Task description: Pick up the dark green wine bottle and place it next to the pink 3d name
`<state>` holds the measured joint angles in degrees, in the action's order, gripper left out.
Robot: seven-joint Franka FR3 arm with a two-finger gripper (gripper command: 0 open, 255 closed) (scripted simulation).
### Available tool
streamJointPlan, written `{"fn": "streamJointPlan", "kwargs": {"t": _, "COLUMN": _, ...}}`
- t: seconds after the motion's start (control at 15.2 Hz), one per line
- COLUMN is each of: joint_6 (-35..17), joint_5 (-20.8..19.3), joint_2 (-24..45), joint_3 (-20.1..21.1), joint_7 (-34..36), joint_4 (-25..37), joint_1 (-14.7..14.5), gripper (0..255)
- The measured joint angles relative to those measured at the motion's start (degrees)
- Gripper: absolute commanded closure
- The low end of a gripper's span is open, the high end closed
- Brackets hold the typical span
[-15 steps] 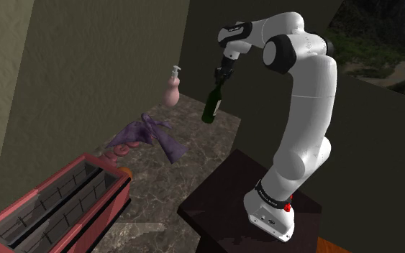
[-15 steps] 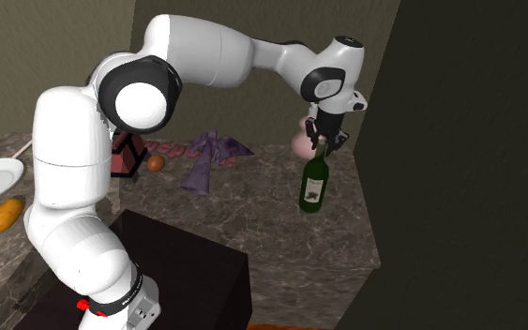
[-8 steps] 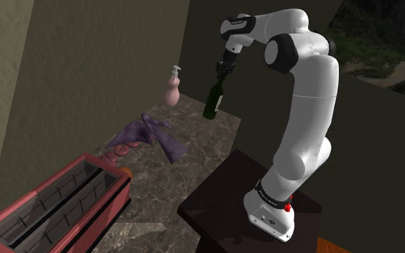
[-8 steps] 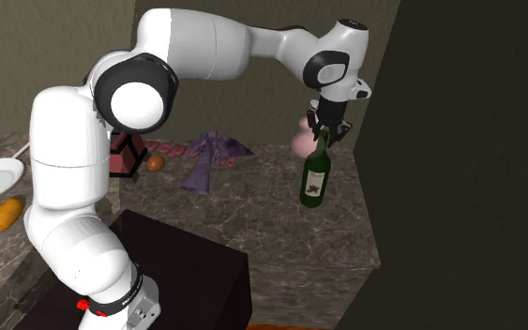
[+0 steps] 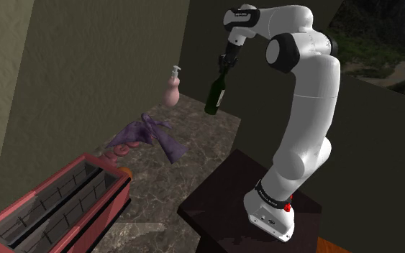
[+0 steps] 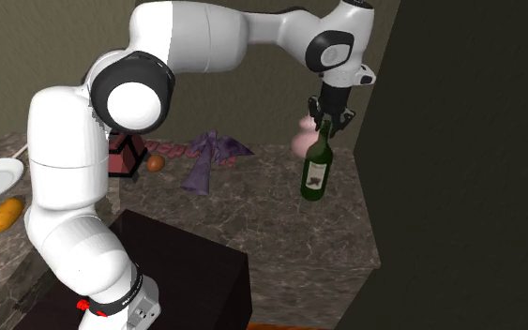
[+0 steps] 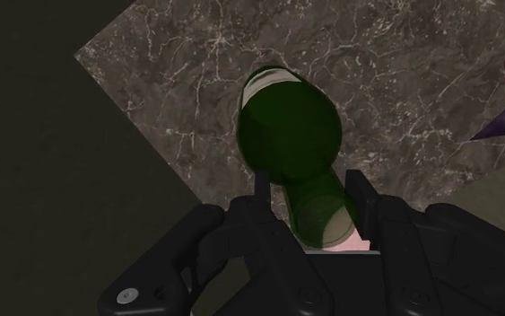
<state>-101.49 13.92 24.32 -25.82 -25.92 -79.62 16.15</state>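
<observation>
Black jaws clamp the neck of a dark green bottle (image 5: 214,97), hanging nearly upright, well above the marble worktop (image 5: 193,154). The pink name (image 5: 119,148) lies beyond a purple cloth (image 5: 150,135). Best carry the bottle high over the cloth, then lower it gently beside the name.

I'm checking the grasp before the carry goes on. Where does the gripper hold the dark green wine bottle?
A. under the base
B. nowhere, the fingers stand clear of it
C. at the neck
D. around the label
C: the gripper is shut on the dark green wine bottle at its neck, and the labelled body hangs below it.
</observation>
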Motion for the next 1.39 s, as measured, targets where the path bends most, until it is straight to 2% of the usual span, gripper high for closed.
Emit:
{"fn": "streamJointPlan", "kwargs": {"t": 0.73, "joint_6": 0.3, "joint_5": -8.6, "joint_2": -19.5, "joint_3": 1.6, "joint_7": 11.2, "joint_4": -16.6, "joint_1": -9.8, "gripper": 255}}
{"fn": "streamJointPlan", "kwargs": {"t": 1.39, "joint_6": 5.2, "joint_5": -14.2, "joint_2": -35.7, "joint_3": 8.3, "joint_7": 24.7, "joint_4": -26.2, "joint_1": -15.4, "gripper": 255}}
